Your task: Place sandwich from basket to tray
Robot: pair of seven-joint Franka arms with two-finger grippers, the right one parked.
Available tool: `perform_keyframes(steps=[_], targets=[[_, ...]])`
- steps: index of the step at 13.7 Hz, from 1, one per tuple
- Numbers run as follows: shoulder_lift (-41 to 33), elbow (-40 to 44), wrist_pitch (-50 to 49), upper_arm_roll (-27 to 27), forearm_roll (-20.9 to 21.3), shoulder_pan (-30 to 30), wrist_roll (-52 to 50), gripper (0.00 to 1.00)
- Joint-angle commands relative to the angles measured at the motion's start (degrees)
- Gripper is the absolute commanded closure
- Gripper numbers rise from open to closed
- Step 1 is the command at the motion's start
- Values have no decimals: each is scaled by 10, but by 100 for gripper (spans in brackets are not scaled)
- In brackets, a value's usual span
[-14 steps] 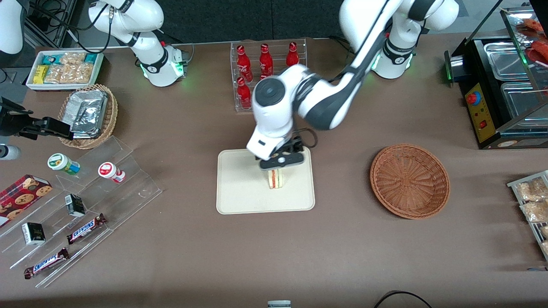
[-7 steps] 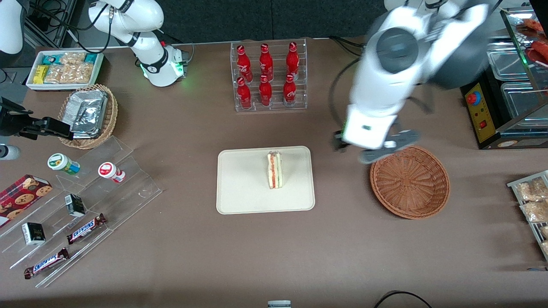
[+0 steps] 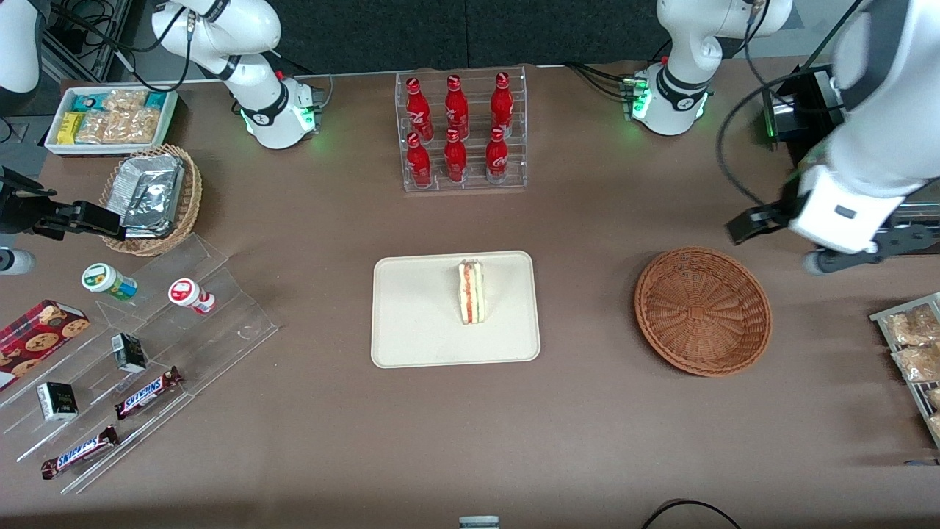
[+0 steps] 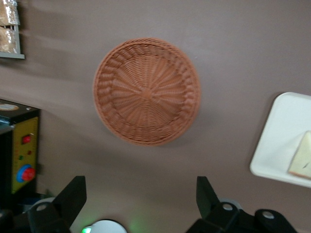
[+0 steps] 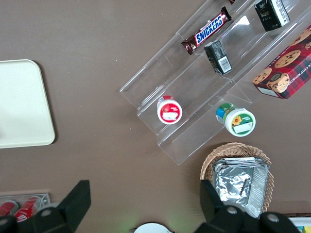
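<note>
The sandwich [image 3: 471,292] [image 4: 302,158] stands on its edge on the cream tray [image 3: 418,316] [image 4: 284,126] at mid-table, filling stripes facing up. The reddish-brown basket [image 3: 703,310] [image 4: 146,91] sits beside the tray toward the working arm's end, with nothing in it. My gripper [image 3: 870,250] [image 4: 140,187] hangs high above the table, farther toward that end than the basket, near the black machine. It is open, with nothing between its fingers.
A rack of red bottles [image 3: 461,132] stands farther from the front camera than the tray. A black machine with a red button [image 3: 830,184] [image 4: 22,145] and a snack rack [image 3: 914,345] flank the basket. Acrylic shelves with candy bars [image 3: 147,345] lie toward the parked arm's end.
My gripper let go of the sandwich on the tray, rose, and swept sideways past the basket toward the working arm's end. The sandwich stays on the tray.
</note>
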Motion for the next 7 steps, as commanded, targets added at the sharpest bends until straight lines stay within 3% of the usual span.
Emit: perform_keyframes(steps=[1,3,5,7], targets=[[-55,-67,30,-9,-8,41,87,0],[-78,-98,47,-9,-10,51,95,0],[-70,-77,41,-11,-44,54,99,0],[-62,-60,22,-13,-51,54,100,0]])
